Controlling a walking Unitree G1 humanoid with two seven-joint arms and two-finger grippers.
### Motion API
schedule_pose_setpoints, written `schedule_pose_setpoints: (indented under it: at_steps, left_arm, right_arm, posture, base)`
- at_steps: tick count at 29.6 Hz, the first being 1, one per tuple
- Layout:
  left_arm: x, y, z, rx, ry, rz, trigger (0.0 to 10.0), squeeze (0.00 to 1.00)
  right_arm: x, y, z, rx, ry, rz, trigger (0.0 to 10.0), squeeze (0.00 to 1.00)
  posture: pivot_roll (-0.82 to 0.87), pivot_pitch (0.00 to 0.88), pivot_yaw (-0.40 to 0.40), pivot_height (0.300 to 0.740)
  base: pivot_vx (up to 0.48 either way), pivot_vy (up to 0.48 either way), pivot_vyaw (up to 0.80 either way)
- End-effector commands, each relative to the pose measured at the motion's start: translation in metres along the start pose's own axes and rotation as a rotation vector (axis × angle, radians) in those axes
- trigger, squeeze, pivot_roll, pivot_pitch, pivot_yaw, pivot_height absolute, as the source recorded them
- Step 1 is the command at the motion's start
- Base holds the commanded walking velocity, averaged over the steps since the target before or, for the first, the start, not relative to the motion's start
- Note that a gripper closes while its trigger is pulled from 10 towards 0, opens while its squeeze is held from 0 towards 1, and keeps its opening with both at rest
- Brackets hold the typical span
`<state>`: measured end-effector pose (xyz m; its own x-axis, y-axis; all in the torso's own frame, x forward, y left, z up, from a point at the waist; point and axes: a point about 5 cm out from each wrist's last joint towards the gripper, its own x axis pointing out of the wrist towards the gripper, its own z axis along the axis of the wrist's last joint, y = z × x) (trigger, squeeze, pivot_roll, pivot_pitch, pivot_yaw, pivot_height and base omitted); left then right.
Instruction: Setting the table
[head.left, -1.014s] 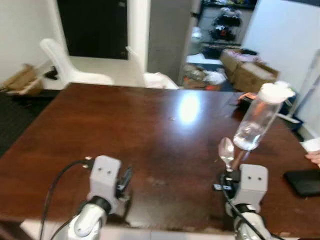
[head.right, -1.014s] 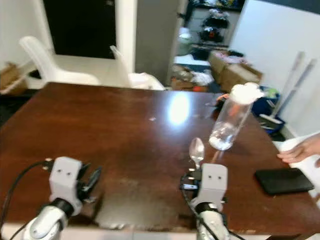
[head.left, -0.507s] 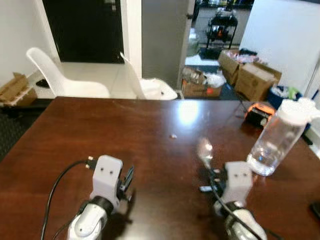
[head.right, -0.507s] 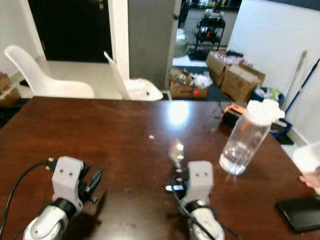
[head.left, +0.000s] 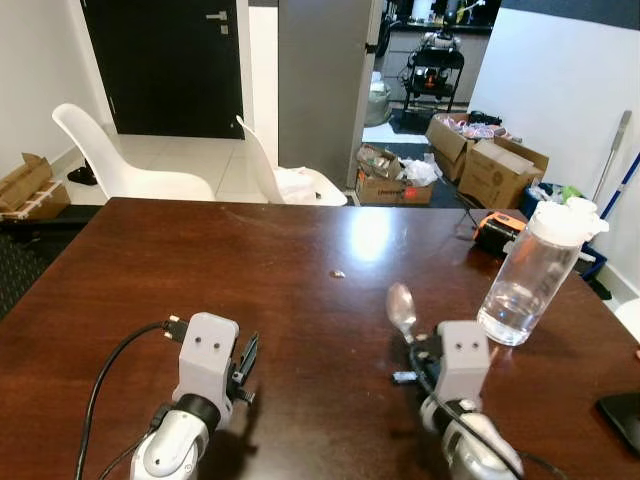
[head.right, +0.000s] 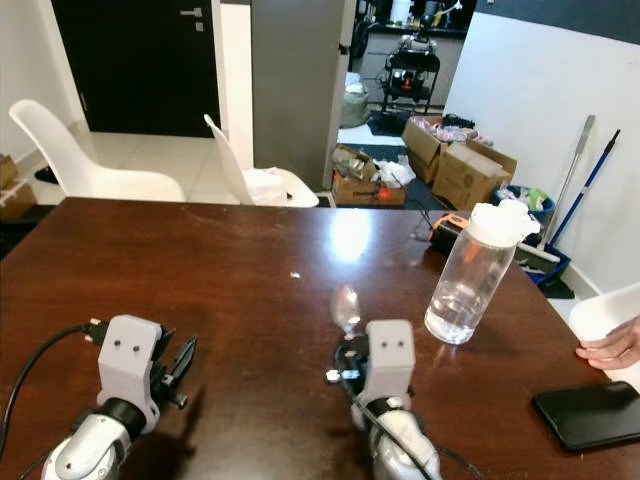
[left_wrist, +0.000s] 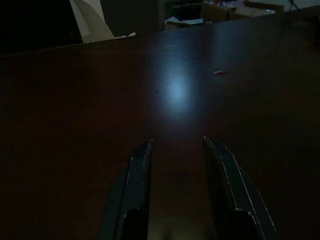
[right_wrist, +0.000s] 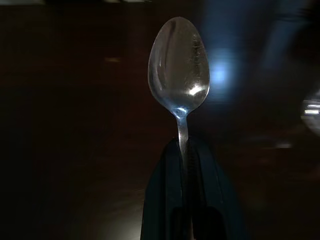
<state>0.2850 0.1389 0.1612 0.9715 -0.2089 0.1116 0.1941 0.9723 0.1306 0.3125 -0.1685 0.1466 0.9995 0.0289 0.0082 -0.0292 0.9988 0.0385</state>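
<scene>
My right gripper (right_wrist: 182, 146) is shut on the handle of a silver spoon (right_wrist: 178, 67). The spoon's bowl (head.left: 401, 305) points forward and stands a little above the dark wooden table (head.left: 200, 260), right of the middle. My left gripper (left_wrist: 175, 150) hovers low over the bare tabletop near the front left, and its two black fingers (head.left: 246, 358) are open with nothing between them. Both wrists (head.right: 388, 350) sit well in from the table's near edge.
A clear water bottle (head.left: 535, 275) with a white cap stands upright just right of the spoon. A black phone (head.right: 590, 412) lies at the right edge near a person's hand (head.right: 610, 350). White chairs (head.left: 130, 165) stand behind the far edge. A small crumb (head.left: 338, 273) lies mid-table.
The whole picture has shifted and levelled as the camera moved. The spoon stays in my right gripper, and the left gripper stays open.
</scene>
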Motion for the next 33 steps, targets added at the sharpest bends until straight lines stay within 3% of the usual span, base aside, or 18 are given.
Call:
schedule_pose_setpoints:
  at_steps: [1,2,4,9,18,21,25,31,32,33]
  left_arm:
    - [-0.002,0.001,-0.005,0.008,0.034,0.003,10.0,0.0]
    - [-0.002,0.001,-0.005,0.008,0.034,0.003,10.0,0.0]
    - [-0.002,0.004,-0.004,0.014,0.033,0.002,10.0,0.0]
    - [-0.003,0.006,-0.003,0.017,0.034,0.008,10.0,0.0]
    - [-0.007,0.006,-0.004,0.015,0.041,0.02,10.0,0.0]
    - [-0.008,0.005,-0.005,0.014,0.045,0.022,10.0,0.0]
    - [-0.008,0.004,-0.005,0.011,0.047,0.023,10.0,0.0]
    - [-0.009,0.005,-0.004,0.011,0.047,0.027,10.0,0.0]
    - [-0.01,0.005,-0.004,0.012,0.047,0.03,10.0,0.0]
    - [-0.01,0.005,-0.004,0.012,0.047,0.03,10.0,0.0]
  right_arm:
    - [0.008,-0.018,-0.009,0.05,0.11,-0.057,10.0,0.0]
    - [0.008,-0.018,-0.009,0.05,0.11,-0.057,10.0,0.0]
    - [0.017,-0.028,-0.008,0.103,0.211,-0.047,10.0,0.0]
    - [0.022,-0.03,-0.004,0.139,0.244,-0.029,10.0,0.0]
    - [0.024,-0.029,0.001,0.062,0.294,0.044,10.0,0.0]
    - [0.024,-0.026,0.0,0.034,0.316,0.073,10.0,0.0]
    - [0.024,-0.011,-0.006,0.036,0.341,0.125,10.0,0.0]
    - [0.025,-0.006,-0.007,0.035,0.347,0.139,10.0,0.0]
    - [0.025,-0.005,-0.007,0.032,0.341,0.142,10.0,0.15]
    - [0.025,-0.005,-0.007,0.032,0.341,0.142,10.0,0.15]
  posture:
    - [0.02,0.147,0.042,0.74]
    - [0.02,0.147,0.042,0.74]
    - [0.03,0.156,0.033,0.74]
    - [0.03,0.159,0.029,0.74]
    - [0.03,0.177,0.012,0.74]
    - [0.03,0.18,0.01,0.74]
    - [0.03,0.182,0.006,0.74]
    - [0.04,0.183,0.004,0.74]
    - [0.04,0.182,0.005,0.74]
    - [0.04,0.182,0.005,0.74]
  base:
    - [0.0,0.0,0.0]
    - [0.0,0.0,0.0]
    - [0.0,0.0,0.0]
    - [0.0,0.0,0.0]
    - [0.0,0.0,0.0]
    - [0.0,0.0,0.0]
    - [0.0,0.0,0.0]
    - [0.0,0.0,0.0]
    - [0.0,0.0,0.0]
    - [0.0,0.0,0.0]
